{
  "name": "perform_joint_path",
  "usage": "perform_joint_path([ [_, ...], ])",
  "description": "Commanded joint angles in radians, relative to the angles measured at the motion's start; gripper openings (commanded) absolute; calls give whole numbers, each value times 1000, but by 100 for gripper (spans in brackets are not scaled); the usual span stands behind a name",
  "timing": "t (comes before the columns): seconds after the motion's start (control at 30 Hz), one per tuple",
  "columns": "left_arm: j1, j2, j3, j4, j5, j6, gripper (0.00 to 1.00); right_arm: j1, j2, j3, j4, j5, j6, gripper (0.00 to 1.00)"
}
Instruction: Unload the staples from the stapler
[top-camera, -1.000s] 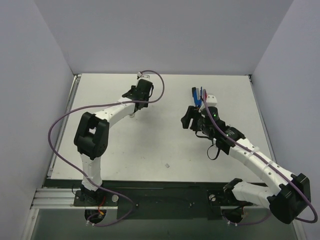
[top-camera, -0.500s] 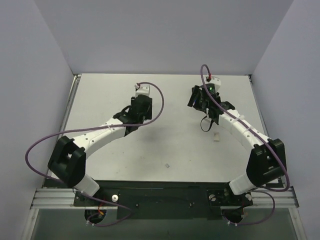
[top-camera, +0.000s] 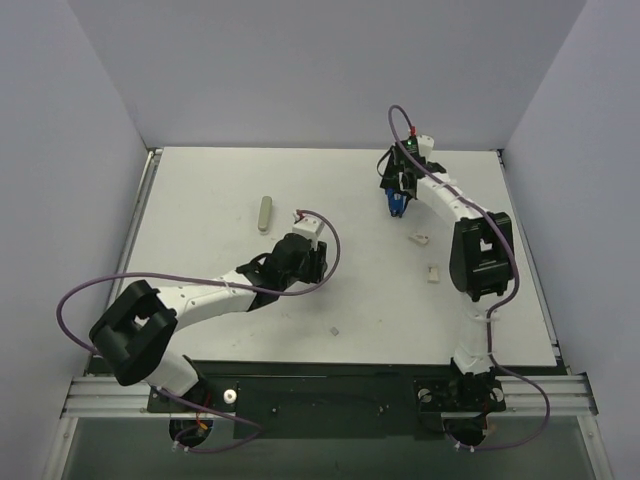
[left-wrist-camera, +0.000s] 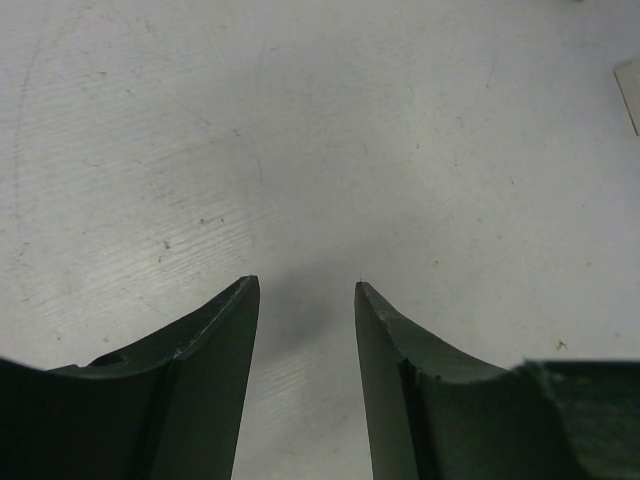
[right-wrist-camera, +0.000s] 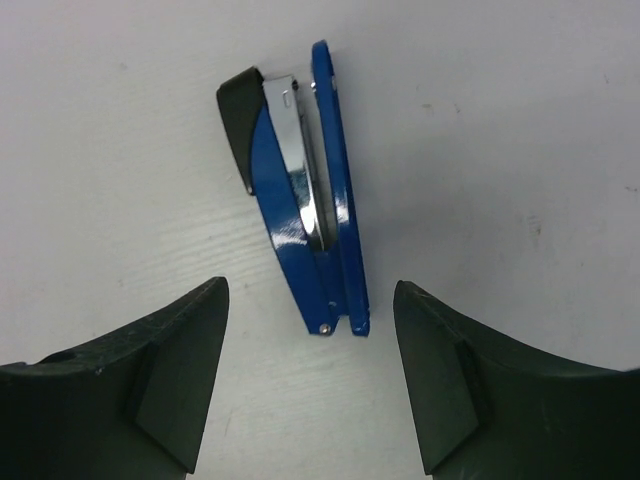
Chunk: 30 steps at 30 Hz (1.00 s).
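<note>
2 pincers are in view, both open. The right pincer (right-wrist-camera: 308, 290) is spread wide and holds nothing. The hinge end of the blue stapler (right-wrist-camera: 300, 200) lies between its fingers, clear of both. The stapler rests on its side on the white bench (top-camera: 200, 190), at about 1 o'clock in the top view. 2 small pale blocks lie apart from each other at the stapler's 5 o'clock. A tiny pale bit (top-camera: 335, 330) lies at 6 o'clock near the front edge. The left pincer (left-wrist-camera: 305, 283) has a narrower gap and is empty, over bare bench near the centre. A grey oblong piece (top-camera: 264, 213) lies at 11 o'clock.
</note>
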Motion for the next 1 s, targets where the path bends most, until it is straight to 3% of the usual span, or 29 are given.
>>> perform_joint_path([
  [0.0,-11,12,-4,149,130,45,53,-68,69,132,-77,-31,8,62],
  [0.27,-12,96,23,189,302,-18,53,-97,193,258,-120,-52,8,59],
  [0.97,-12,142,36,173,320,-23,53,-117,339,395,-206,-88,36,41],
])
